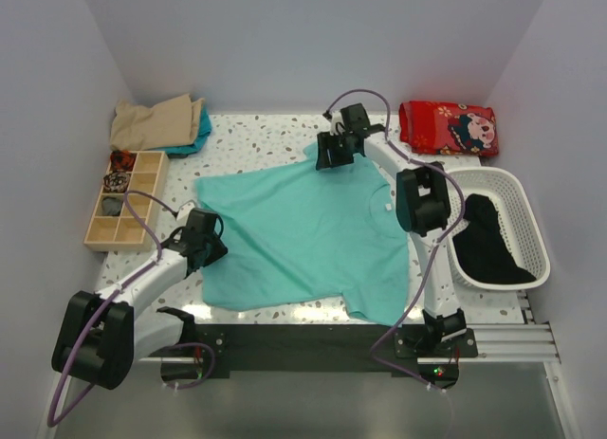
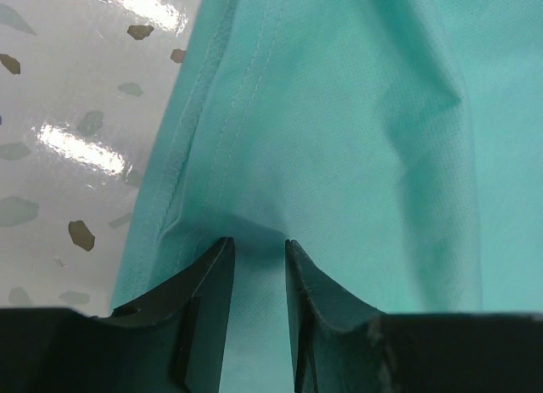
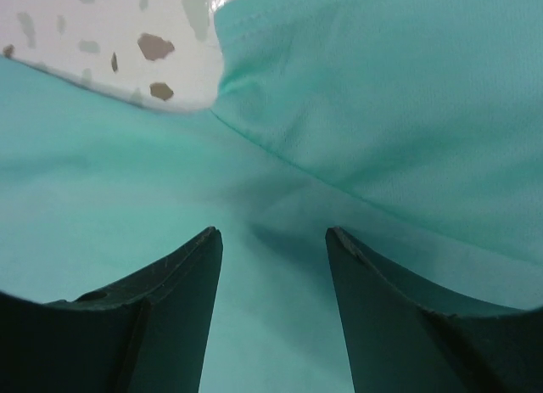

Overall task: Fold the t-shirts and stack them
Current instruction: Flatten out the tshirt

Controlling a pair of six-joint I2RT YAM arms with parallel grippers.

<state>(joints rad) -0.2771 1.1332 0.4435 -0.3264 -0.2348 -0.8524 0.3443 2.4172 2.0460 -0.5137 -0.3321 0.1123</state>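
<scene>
A teal-green t-shirt [image 1: 303, 235] lies spread flat on the speckled table, neck toward the right. My left gripper [image 1: 214, 247] sits at the shirt's left edge. In the left wrist view its fingers [image 2: 259, 244] stand narrowly open, tips down on the fabric [image 2: 356, 138] beside the stitched hem. My right gripper [image 1: 334, 157] is over the shirt's far edge. In the right wrist view it [image 3: 273, 233] is about half open above the cloth [image 3: 399, 96], nothing pinched. A tan shirt [image 1: 152, 121] lies folded at the back left. A black one [image 1: 484, 240] lies in the basket.
A wooden compartment tray [image 1: 123, 197] with small items stands left of the shirt. A white basket [image 1: 520, 188] sits at the right edge. A red patterned cloth [image 1: 446, 126] lies folded at the back right. White walls close in the table on three sides.
</scene>
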